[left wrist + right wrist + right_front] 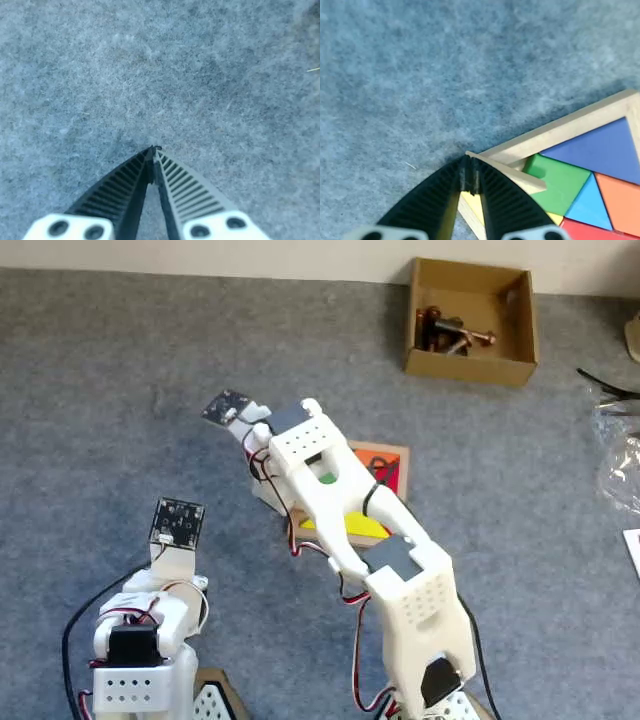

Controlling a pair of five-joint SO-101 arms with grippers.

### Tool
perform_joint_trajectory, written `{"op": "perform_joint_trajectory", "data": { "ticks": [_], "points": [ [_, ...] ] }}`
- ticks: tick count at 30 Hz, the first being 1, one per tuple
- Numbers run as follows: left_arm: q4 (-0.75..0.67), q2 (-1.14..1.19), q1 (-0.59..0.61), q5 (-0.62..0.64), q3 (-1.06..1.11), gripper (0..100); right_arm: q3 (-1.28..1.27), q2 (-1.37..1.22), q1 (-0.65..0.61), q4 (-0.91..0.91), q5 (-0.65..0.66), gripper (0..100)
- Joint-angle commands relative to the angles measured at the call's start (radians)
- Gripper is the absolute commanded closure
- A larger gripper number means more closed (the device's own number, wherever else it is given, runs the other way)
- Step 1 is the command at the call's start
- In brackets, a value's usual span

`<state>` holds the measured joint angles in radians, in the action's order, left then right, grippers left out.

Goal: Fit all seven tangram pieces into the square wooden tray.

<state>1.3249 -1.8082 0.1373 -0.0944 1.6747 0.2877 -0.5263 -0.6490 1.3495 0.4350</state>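
The square wooden tray (pixel 560 127) lies on grey carpet with blue (pixel 600 150), green (pixel 560 180), light blue (pixel 590 200), orange (pixel 625 200), red and yellow pieces inside. My right gripper (pixel 470 167) is shut, its tips right at the tray's near corner, over the rim. In the high view the right arm (pixel 340 500) covers most of the tray (pixel 400 455); orange, red and a yellow piece (pixel 355 525) show beside it. My left gripper (pixel 151 149) is shut on nothing over bare carpet, with the left arm (pixel 150 625) at the front left.
A cardboard box (pixel 470 320) with copper-coloured parts stands at the back right. A clear plastic bag (pixel 622 465) and dark cables (pixel 600 380) lie at the right edge. Open carpet spreads to the back left.
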Motion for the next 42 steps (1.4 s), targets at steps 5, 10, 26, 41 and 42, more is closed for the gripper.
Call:
{"op": "perform_joint_trajectory", "data": {
  "ticks": [5, 10, 26, 41, 42],
  "points": [
    [0.002, -0.005, -0.021, 0.003, 0.021, 99, 0.008, 0.022, -0.010, -0.001, 0.012, 99.4],
    [0.002, -0.005, -0.021, 0.003, 0.021, 99, 0.007, 0.022, -0.010, 0.028, 0.009, 99.4],
    [0.002, -0.005, -0.021, 0.003, 0.021, 99, 0.007, 0.022, -0.004, 0.108, 0.009, 99.4],
    [0.002, -0.005, -0.021, 0.003, 0.021, 99, 0.019, 0.031, 0.019, 0.220, 0.009, 99.4],
    [0.002, -0.005, -0.021, 0.003, 0.021, 99, 0.019, 0.031, 0.019, 0.220, 0.009, 99.4]
  ]
}}
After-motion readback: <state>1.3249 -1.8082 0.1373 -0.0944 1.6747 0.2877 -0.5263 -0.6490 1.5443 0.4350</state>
